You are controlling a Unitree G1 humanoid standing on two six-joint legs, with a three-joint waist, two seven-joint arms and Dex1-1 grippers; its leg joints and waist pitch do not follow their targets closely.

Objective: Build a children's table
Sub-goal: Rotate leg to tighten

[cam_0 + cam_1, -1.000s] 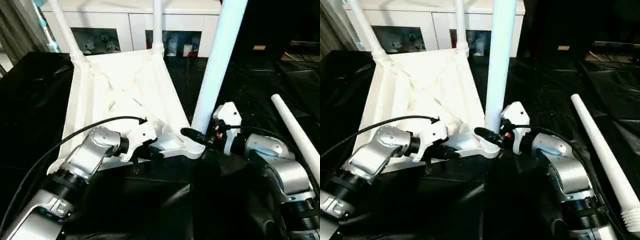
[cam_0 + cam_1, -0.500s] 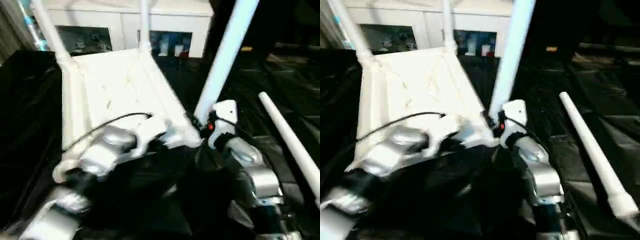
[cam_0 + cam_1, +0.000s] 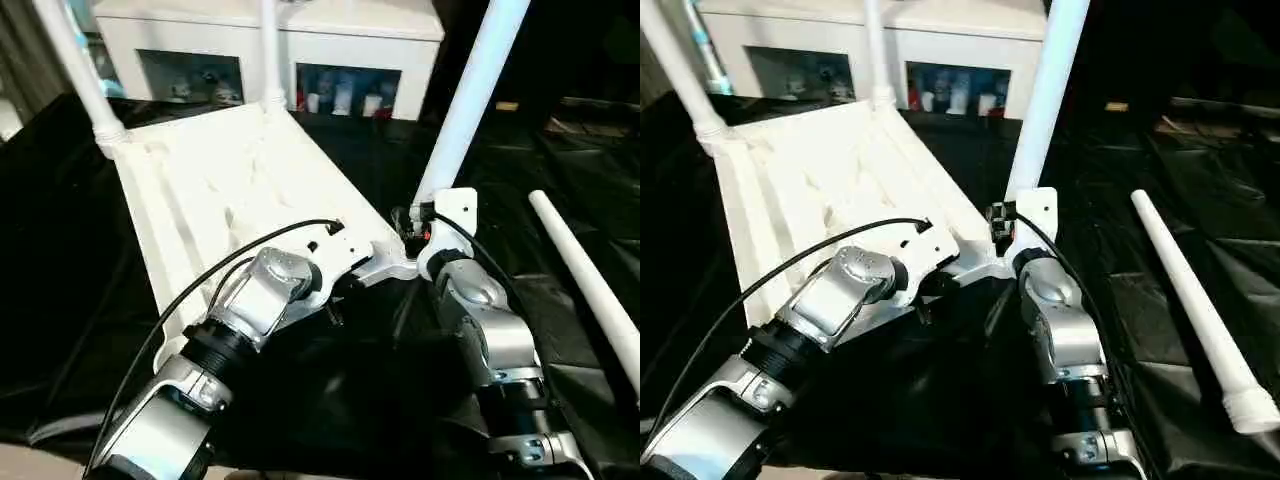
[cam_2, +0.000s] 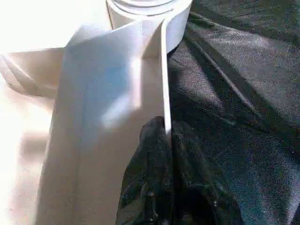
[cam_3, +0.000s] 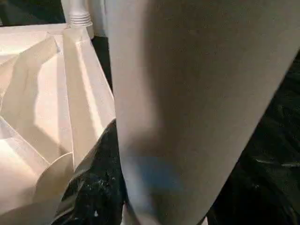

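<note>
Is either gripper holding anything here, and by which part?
The left gripper pinches the tabletop by its near edge rim. The right gripper is at the base of the nearest leg; its grip cannot be told.

- The table top (image 3: 230, 190) is white, with raised ribs across it.
- The legs standing in it (image 3: 470, 100) are white, and so is the loose leg (image 3: 590, 285) lying beside it.
- The cloth on the worktop (image 3: 560, 170) is shiny black.
- Both forearms (image 3: 1055, 330) are silver.
- The left pincer (image 4: 159, 178) has black fingers.
- The cable (image 3: 215, 285) is black.
- The cabinet (image 3: 270, 30) behind is white.
</note>
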